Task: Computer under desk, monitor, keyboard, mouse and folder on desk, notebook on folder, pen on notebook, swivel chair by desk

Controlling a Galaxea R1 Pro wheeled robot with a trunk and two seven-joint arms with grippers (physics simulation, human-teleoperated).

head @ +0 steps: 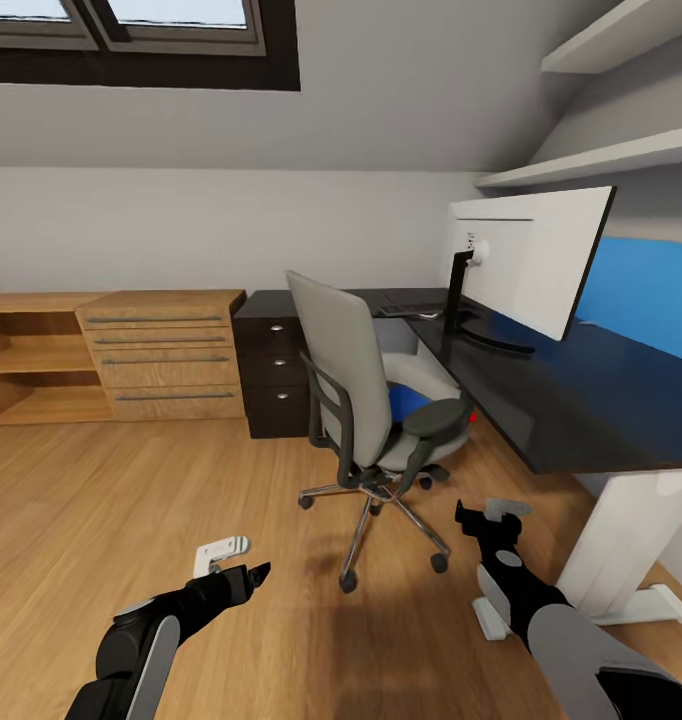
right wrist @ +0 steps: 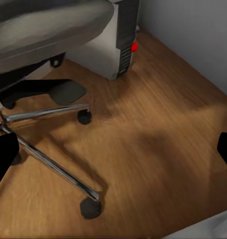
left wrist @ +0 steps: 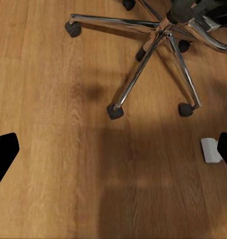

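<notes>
The grey swivel chair (head: 353, 385) stands on the floor in front of the black desk (head: 581, 400), its back turned toward me. A bright blue folder (head: 411, 402) lies on its seat. The monitor (head: 533, 258) stands on the desk with its pale rear facing me. Behind the chair, under the desk, sits the light grey computer (head: 424, 362), whose case (right wrist: 124, 35) carries a red button. A flat dark shape, perhaps the keyboard (head: 414, 300), lies at the desk's far corner. My left gripper (head: 249, 578) and right gripper (head: 489, 518) hover low over the floor, both open and empty. The chrome chair base (left wrist: 163, 30) spreads ahead.
A light wooden drawer cabinet (head: 161, 350) lines the back wall at the left. The desk's black drawers (head: 276, 372) stand beside it. A white desk leg (head: 626, 540) with its foot (left wrist: 211, 150) rises right of my right arm. Wall shelves (head: 601, 160) and a blue wall panel (head: 646, 295) sit above the desk.
</notes>
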